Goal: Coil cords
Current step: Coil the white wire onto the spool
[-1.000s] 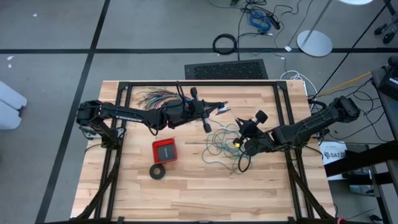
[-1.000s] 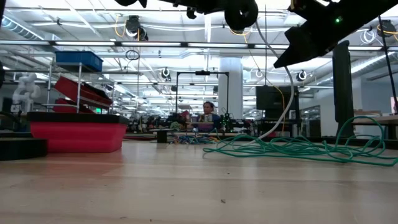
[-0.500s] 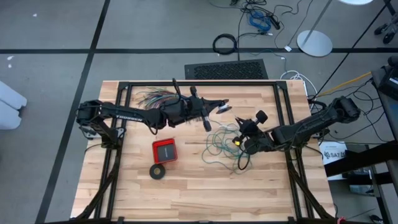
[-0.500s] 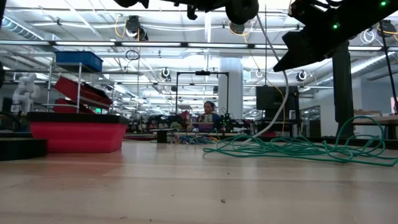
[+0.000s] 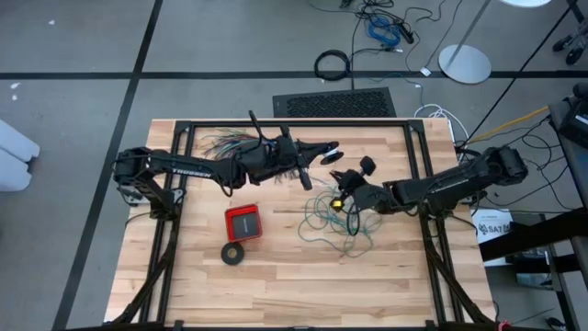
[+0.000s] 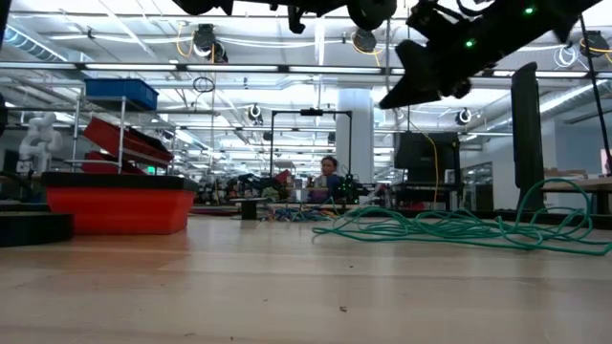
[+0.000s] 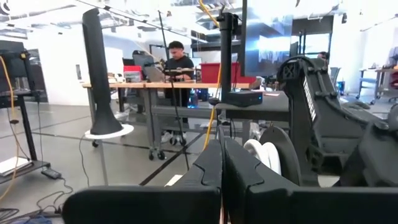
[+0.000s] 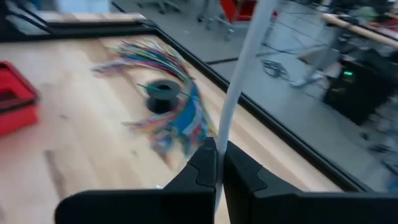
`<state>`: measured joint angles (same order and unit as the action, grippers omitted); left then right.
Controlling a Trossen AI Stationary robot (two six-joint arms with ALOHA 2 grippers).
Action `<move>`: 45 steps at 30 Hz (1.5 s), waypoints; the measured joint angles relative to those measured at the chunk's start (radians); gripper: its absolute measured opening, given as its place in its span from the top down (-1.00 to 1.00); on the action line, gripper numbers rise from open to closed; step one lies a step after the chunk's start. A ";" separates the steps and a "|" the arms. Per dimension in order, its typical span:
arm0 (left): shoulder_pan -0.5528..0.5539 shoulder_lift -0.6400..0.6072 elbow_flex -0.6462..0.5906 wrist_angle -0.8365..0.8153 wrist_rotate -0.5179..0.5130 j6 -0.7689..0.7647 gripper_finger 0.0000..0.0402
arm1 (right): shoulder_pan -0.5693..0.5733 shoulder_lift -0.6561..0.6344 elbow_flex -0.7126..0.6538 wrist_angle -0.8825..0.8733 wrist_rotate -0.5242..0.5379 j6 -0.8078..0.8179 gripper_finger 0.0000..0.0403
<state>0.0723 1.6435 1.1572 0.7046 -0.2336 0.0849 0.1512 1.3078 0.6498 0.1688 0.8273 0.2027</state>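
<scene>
The right gripper (image 8: 216,163) is closed on the white cord (image 8: 244,68), which runs up out from between its fingers (image 8: 198,167); the left gripper (image 7: 222,163) is closed too, its hold unclear; the teal-green wire (image 5: 333,216) lies tangled on the table (image 5: 276,285) beneath the right gripper.

Grey floor (image 5: 73,37) w/ black lines, bright workshop, benches (image 7: 149,87)

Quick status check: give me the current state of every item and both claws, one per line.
Thin teal-green wire: loose tangle lying on the table, not coiled.
Thin white cord: pinched in the right claw, running up in a curve.
Right claw: shut on the white cord, raised above the tangle.
Left claw: shut, raised off the table.
Red square box: resting on the table.
Black tape-like ring: lying flat.
</scene>
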 joint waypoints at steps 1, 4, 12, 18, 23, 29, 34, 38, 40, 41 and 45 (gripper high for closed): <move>0.000 0.005 0.000 0.001 0.000 0.000 1.00 | -0.008 0.013 0.000 0.039 -0.030 -0.020 1.00; 0.000 0.032 0.000 0.007 -0.002 0.018 1.00 | -0.029 0.049 0.000 0.122 -0.096 -0.055 1.00; 0.000 0.110 0.001 -0.003 -0.021 0.133 1.00 | -0.043 0.070 0.032 0.131 -0.132 -0.082 1.00; 0.000 0.146 0.001 -0.005 -0.038 0.200 1.00 | -0.043 0.070 0.046 0.133 -0.149 -0.091 1.00; -0.001 0.152 0.002 -0.013 -0.063 0.282 1.00 | -0.043 0.070 0.046 0.132 -0.158 -0.084 1.00; 0.002 0.154 0.002 -0.090 -0.127 0.396 1.00 | -0.031 0.070 0.046 0.142 -0.182 -0.084 1.00; 0.000 0.154 0.002 -0.151 -0.158 0.459 1.00 | -0.014 0.070 0.046 0.143 -0.180 -0.084 1.00; 0.001 0.154 0.002 -0.189 -0.181 0.509 1.00 | 0.002 0.069 0.046 0.143 -0.179 -0.084 1.00; 0.000 0.154 0.002 -0.214 -0.197 0.534 1.00 | 0.009 0.062 0.046 0.138 -0.179 -0.084 1.00; 0.000 0.154 0.002 -0.227 -0.204 0.548 1.00 | 0.013 0.058 0.046 0.136 -0.178 -0.084 1.00; 0.000 0.154 0.002 -0.261 -0.216 0.560 1.00 | 0.030 0.025 0.046 0.133 -0.170 -0.105 1.00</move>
<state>0.0723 1.7977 1.1591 0.4440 -0.4492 0.6445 0.1815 1.3331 0.6960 0.3013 0.6578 0.0976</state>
